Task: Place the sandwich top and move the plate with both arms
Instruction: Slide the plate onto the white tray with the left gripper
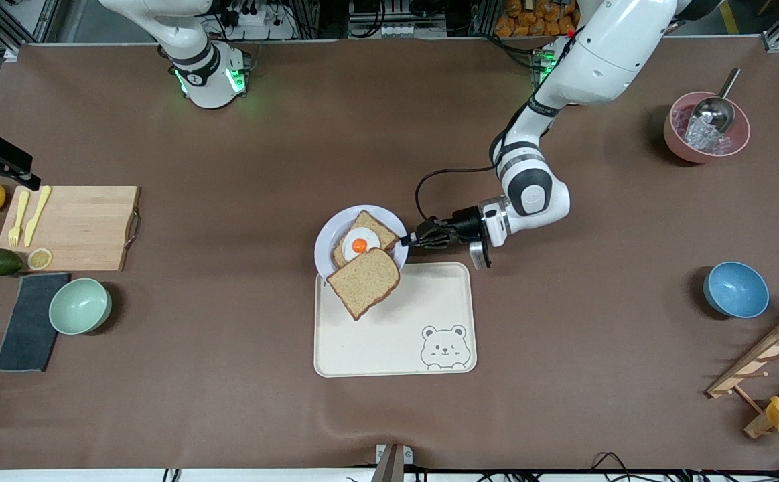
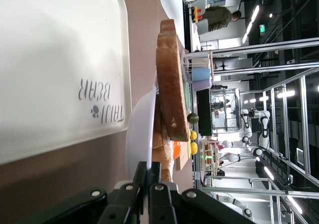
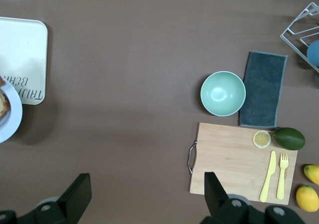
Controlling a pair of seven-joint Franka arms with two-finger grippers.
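Note:
The pale plate (image 1: 327, 239) sits mid-table, its nearer edge over the cream bear tray (image 1: 396, 335). It carries a bread slice with a fried egg (image 1: 360, 244). The sandwich top (image 1: 364, 281), a plain brown slice, rests partly on that slice and hangs over the plate's rim above the tray. My left gripper (image 1: 408, 239) is shut on the plate's rim at the left arm's end. The left wrist view shows its fingertips (image 2: 151, 171) pinching the rim of the plate (image 2: 137, 134), with the sandwich top (image 2: 169, 84) above. My right gripper (image 3: 144, 204) hangs open over bare table, holding nothing.
A wooden cutting board (image 1: 81, 227) with yellow fork and knife, a green bowl (image 1: 80, 306) and a dark cloth (image 1: 27, 321) lie toward the right arm's end. A pink bowl with scoop (image 1: 705, 127), a blue bowl (image 1: 735, 289) and a wooden rack (image 1: 771, 361) stand toward the left arm's end.

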